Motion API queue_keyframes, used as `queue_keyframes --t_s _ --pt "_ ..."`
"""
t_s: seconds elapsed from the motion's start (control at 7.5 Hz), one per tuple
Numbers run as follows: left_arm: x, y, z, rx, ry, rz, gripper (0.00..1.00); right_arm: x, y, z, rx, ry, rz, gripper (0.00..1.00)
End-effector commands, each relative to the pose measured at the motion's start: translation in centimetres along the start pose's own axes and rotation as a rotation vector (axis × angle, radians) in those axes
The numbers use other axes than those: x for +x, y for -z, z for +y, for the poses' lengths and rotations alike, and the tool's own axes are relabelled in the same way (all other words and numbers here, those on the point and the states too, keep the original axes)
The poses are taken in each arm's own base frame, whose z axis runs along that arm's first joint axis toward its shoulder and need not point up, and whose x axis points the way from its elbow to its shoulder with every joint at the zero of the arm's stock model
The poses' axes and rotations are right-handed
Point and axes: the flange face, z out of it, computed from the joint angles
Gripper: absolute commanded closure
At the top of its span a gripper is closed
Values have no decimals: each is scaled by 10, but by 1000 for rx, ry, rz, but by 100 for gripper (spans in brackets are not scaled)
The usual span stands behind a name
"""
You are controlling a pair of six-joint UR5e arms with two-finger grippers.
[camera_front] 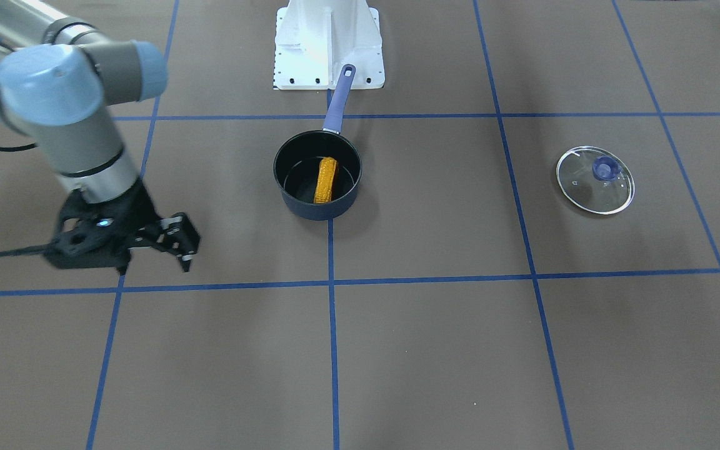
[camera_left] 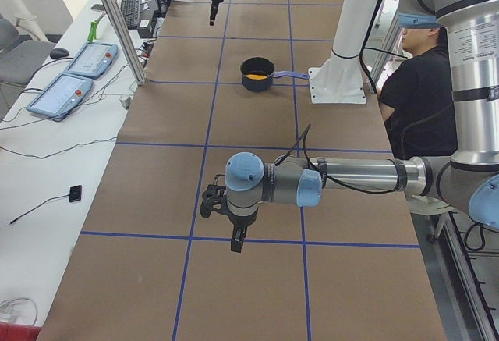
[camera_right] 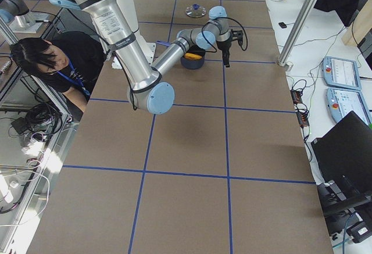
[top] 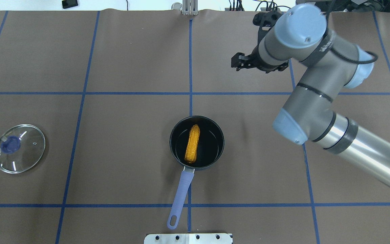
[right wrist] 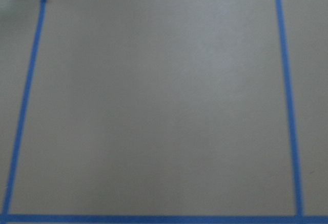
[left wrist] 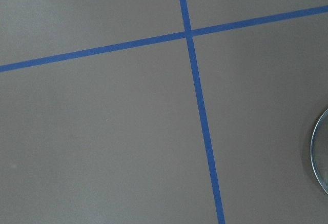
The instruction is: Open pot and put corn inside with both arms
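The dark navy pot [camera_front: 319, 209] stands open at mid-table, its lavender handle [top: 181, 189] pointing at the robot base. The orange-yellow corn [top: 192, 148] lies inside it, also in the front-facing view [camera_front: 325, 180]. The glass lid [top: 25, 149] with its lavender knob [camera_front: 605, 167] lies flat on the table far to the robot's left; its rim shows in the left wrist view [left wrist: 320, 152]. My right gripper [camera_front: 154, 262] hangs open and empty, beyond the pot and to its right [top: 245, 62]. My left gripper [camera_left: 236, 239] shows only in the exterior left view; it is open and empty.
The white base mount [camera_front: 329, 44] stands just behind the pot handle. Blue tape lines grid the brown table [top: 130, 67]. A seated operator [camera_left: 413, 83] is beside the table. Teach pendants [camera_left: 70, 76] lie on a side bench.
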Motion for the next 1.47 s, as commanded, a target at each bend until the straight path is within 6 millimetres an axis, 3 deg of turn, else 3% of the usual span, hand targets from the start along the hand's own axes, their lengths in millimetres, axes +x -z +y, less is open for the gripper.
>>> queue_keyframes --t_s 0.0,0.27,0.4,0.53,0.67,0.93,1.33 --pt "-2 -3 5 -8 5 1 2 180 14 -30 -86 163 7 0" --pt "-1 -1 5 -3 1 0 2 321 2 26 -159 240 60 0" --pt "1 0 4 -2 0 0 2 384 3 63 -196 243 65 0" --pt "1 1 3 -4 4 0 2 435 -5 115 -250 165 82 0" --pt "2 2 2 -2 0 0 2 463 -3 139 -257 126 90 0" --pt "1 0 3 -2 2 0 2 488 0 160 -268 78 100 0" --pt "0 -1 4 -2 0 0 2 479 34 146 -207 68 93 0"
